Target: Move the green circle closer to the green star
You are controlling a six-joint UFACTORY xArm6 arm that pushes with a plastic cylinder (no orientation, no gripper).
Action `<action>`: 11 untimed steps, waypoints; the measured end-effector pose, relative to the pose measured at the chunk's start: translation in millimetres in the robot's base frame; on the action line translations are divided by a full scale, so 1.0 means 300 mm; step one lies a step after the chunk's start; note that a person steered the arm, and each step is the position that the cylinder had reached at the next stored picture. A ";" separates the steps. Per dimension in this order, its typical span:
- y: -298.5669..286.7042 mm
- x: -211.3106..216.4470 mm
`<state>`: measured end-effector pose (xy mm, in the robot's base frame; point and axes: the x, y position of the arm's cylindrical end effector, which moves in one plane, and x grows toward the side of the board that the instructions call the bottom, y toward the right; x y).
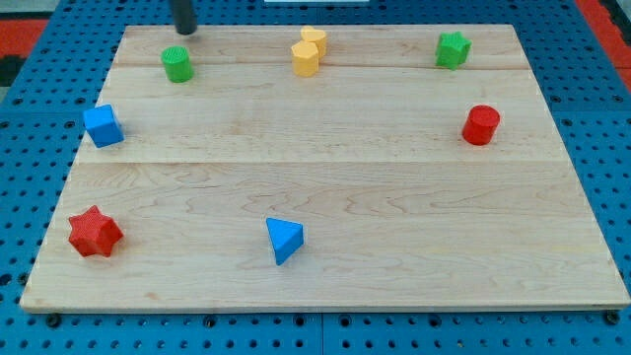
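The green circle is a short green cylinder at the view's upper left of the wooden board. The green star sits at the view's upper right, far from the circle. My tip is at the view's top edge of the board, just above the green circle and slightly to its right, with a small gap between them. The rod runs up out of the frame.
Two yellow blocks stand touching at the top middle, between the circle and the star. A red cylinder is at the right, a blue cube at the left, a red star at the lower left, a blue triangle at the bottom middle.
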<state>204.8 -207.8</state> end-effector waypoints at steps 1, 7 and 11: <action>-0.007 0.162; 0.821 0.354; 1.158 0.378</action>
